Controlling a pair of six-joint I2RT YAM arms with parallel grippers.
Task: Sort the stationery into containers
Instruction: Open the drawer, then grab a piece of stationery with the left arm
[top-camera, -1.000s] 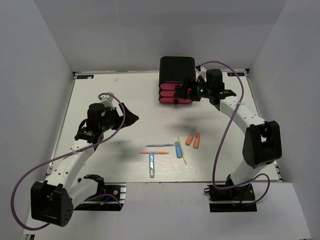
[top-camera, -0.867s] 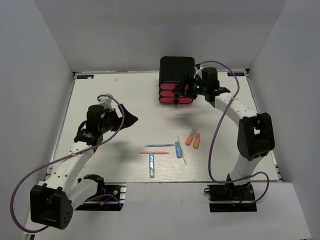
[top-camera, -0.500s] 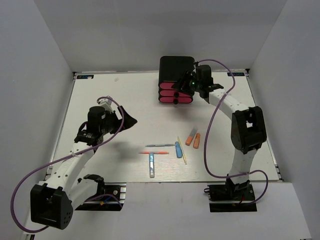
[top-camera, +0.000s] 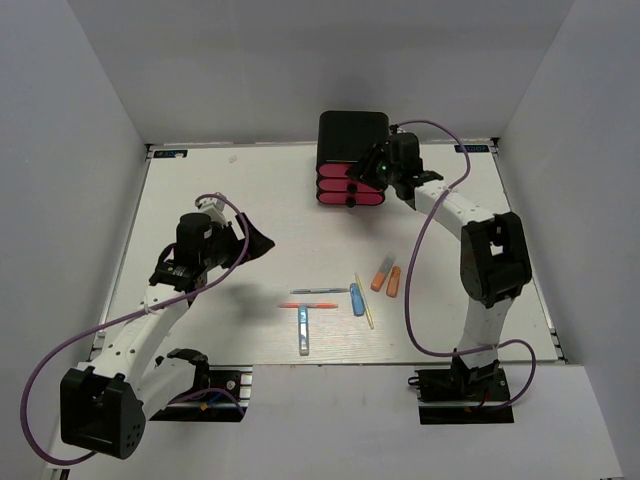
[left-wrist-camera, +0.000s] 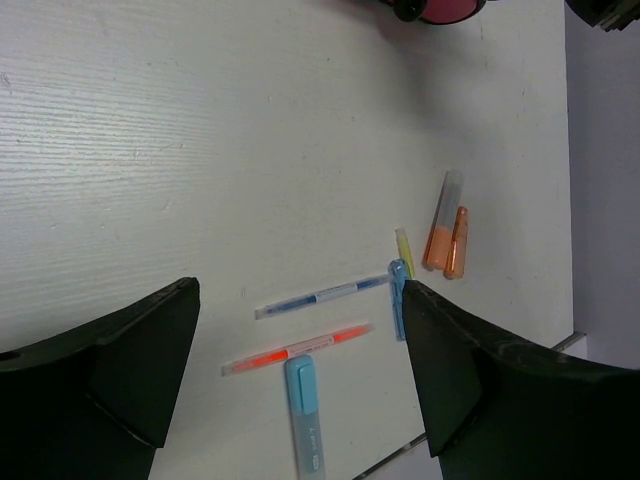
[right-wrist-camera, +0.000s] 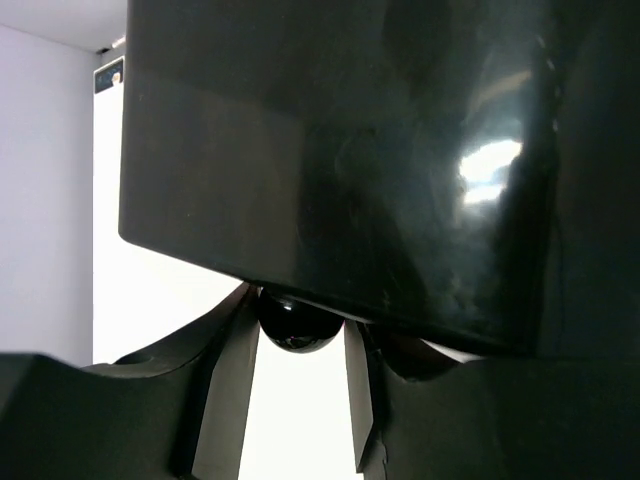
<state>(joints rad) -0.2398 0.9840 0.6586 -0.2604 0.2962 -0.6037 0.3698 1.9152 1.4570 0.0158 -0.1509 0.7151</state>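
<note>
The black cabinet (top-camera: 353, 138) with three pink drawers (top-camera: 335, 190) stands at the back of the table. My right gripper (top-camera: 356, 174) reaches its front and is shut on the round black knob (right-wrist-camera: 298, 325) just under the cabinet's top (right-wrist-camera: 350, 150); both fingers touch the knob's sides. The stationery lies in the middle front: two orange markers (top-camera: 386, 281), a short blue one (top-camera: 357, 299), a pale yellow stick (top-camera: 366, 305), a thin grey pen (top-camera: 320, 291), a red pen (top-camera: 308, 305) and a light blue marker (top-camera: 304, 331). My left gripper (top-camera: 266, 238) hangs open and empty above the table, left of them.
In the left wrist view the pens show between the wide-apart fingers: red pen (left-wrist-camera: 297, 349), light blue marker (left-wrist-camera: 305, 415), orange markers (left-wrist-camera: 445, 238). White walls close in the table on three sides. The table's front edge (top-camera: 330, 364) runs just behind the arm bases.
My right gripper has moved in toward the drawer fronts and closed its fingers round the knob. The left arm has barely moved.
</note>
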